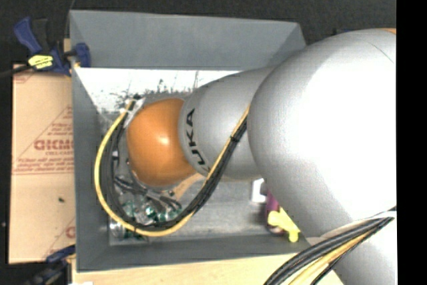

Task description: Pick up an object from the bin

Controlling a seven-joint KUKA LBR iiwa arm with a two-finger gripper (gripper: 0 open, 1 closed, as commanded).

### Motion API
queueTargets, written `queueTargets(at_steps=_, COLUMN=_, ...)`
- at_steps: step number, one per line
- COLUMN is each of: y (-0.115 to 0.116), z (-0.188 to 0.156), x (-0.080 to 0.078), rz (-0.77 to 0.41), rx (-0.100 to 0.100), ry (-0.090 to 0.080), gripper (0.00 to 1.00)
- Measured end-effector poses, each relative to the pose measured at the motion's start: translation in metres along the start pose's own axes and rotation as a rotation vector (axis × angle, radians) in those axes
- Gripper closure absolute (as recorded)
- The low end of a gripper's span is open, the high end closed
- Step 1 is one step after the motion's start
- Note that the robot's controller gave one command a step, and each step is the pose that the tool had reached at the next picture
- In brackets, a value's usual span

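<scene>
While arm [220,137] reaches in, bin [180,43] holds yellow piece [283,223].

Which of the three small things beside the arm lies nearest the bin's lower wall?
The yellow piece; the purple one and the white one lie higher up.

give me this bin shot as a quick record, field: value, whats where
bin: grey metal, seen from above
arm: silver, reaching in from the right, covering most of the bin floor
wrist cover: orange dome, left half of the bin
claw: low at the near-left corner, below the orange cover
claw state: cannot tell
held thing: cannot tell
yellow thing: near-right, by the front wall, partly under the arm
purple thing: just behind the yellow one
white thing: beside the purple one, at the arm's edge
</scene>
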State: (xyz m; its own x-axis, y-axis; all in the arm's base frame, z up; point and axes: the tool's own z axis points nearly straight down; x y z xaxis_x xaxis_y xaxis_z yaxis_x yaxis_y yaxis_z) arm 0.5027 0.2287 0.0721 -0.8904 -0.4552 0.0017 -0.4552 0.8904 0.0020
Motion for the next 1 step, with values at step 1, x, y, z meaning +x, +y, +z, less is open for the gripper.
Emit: queueTargets(at_steps=1, y=-0.0141, z=-0.0675, x=-0.0098, rz=0.430, rx=-0.003, ry=-0.025, gripper=0.00)
